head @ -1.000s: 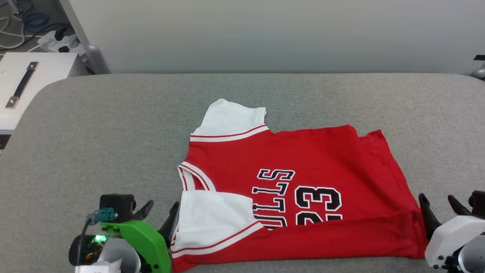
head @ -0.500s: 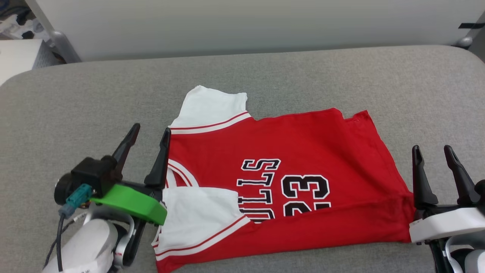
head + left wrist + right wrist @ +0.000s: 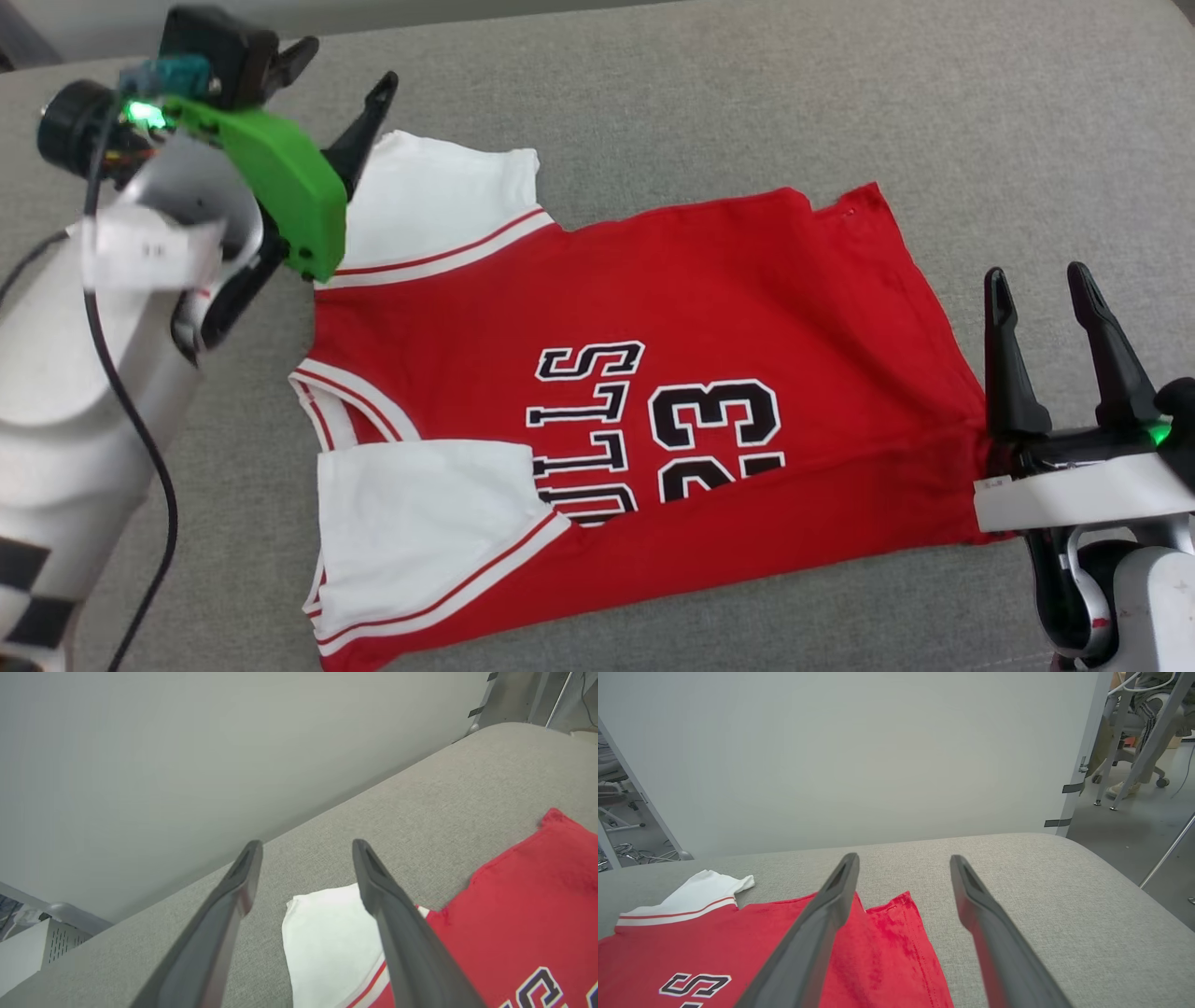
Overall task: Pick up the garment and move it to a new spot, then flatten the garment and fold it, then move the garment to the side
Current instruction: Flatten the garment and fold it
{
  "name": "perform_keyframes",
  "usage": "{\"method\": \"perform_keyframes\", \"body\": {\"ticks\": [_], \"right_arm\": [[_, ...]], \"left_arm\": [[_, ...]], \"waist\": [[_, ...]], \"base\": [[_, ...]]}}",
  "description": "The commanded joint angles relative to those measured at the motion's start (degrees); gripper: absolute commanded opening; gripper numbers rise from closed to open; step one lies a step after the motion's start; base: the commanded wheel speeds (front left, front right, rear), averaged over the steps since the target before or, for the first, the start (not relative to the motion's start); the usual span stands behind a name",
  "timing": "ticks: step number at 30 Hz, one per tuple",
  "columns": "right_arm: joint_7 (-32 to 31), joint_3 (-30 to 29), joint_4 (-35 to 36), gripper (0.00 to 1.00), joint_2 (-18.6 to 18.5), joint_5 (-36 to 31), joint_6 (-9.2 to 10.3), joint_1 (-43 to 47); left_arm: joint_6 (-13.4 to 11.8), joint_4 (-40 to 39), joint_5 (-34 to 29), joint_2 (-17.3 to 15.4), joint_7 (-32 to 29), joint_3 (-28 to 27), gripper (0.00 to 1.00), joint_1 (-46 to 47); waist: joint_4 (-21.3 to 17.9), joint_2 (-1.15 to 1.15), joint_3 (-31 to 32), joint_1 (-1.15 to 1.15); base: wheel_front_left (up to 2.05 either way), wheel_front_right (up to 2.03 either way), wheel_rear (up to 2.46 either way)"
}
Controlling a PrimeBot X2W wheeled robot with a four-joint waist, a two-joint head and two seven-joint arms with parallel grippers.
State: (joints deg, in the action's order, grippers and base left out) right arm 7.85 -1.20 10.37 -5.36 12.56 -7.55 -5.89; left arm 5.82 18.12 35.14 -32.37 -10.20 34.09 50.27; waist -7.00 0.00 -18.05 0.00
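2 grippers: both stand wide open and hold nothing.
Left gripper (image 3: 347,63): up at 10 o'clock in the head view, fingers pointing to 1 o'clock. In the left wrist view the left gripper (image 3: 306,847) has 1 finger over the edge of the white far sleeve. I cannot tell if it touches.
Right gripper (image 3: 1038,275): at 4 o'clock in the head view, fingers pointing to 12 o'clock. It sits just beside the bottom hem. In the right wrist view the right gripper (image 3: 904,858) has 1 finger over the red cloth and 1 over bare pad.
Garment (image 3: 653,308): lies on the grey pad, neck to 9 o'clock, hem to 3 o'clock.
Far sleeve (image 3: 439,205): white, sticks out at 11 o'clock.
Near sleeve (image 3: 420,523): white, folded in over the chest at 7 o'clock.
Print (image 3: 653,429): black and white letters and a 23. A red strip folded up along the 6 o'clock edge hides its lower part.
Grey pad (image 3: 747,93): soft, with round corners.
In the way: a green part (image 3: 280,177) on the left wrist hides the shoulder end of the far sleeve. The right gripper's white base hides the hem corner.
Black cable (image 3: 140,448): hangs down the left arm.
Wall (image 3: 831,742): pale and plain, behind the pad at 12 o'clock.
White box (image 3: 28,947): has small holes, off the pad's left end.
Chair (image 3: 1129,756): on wheels, past the wall at 2 o'clock.
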Motion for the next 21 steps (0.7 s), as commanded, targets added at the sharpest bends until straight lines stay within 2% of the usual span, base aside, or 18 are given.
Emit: {"method": "perform_keyframes", "body": {"ticks": [1, 3, 9, 16, 21], "right_arm": [[0.5, 0.4, 0.5, 1.0, 0.4, 0.0, 0.06, -1.2], [0.6, 1.1, 0.6, 1.0, 0.5, 0.0, 0.06, -2.0], [1.5, 2.4, 0.2, 1.0, 0.8, 0.3, 0.06, -3.5], [2.6, 3.7, -0.4, 1.0, 1.0, 0.8, 0.06, -4.7], [3.2, 4.0, -0.9, 1.0, 1.2, 0.9, 0.06, -5.2]], "left_arm": [[0.4, 2.2, 1.4, 0.3, -3.7, 0.6, 1.0, 2.6], [0.9, 6.7, 4.5, 0.6, -12.6, 1.6, 1.0, 6.9], [1.5, 15.8, 8.1, 0.3, -26.2, 4.0, 1.0, 15.6], [1.6, 24.0, 11.2, 0.0, -34.6, 4.7, 1.0, 19.8], [1.6, 26.6, 10.5, -0.3, -34.3, 5.2, 1.0, 21.0]], "waist": [[-3.1, 0.0, -3.8, 0.0], [-4.0, 0.0, -4.8, 0.0], [-6.3, 0.0, -7.5, 0.0], [-8.4, 0.0, -10.1, 0.0], [-9.2, 0.0, -11.4, 0.0]], "base": [[0.0, 0.0, 0.0], [0.0, 0.0, 0.0], [0.0, 0.0, 0.0], [0.0, 0.0, 0.0], [0.0, 0.0, 0.0]]}}
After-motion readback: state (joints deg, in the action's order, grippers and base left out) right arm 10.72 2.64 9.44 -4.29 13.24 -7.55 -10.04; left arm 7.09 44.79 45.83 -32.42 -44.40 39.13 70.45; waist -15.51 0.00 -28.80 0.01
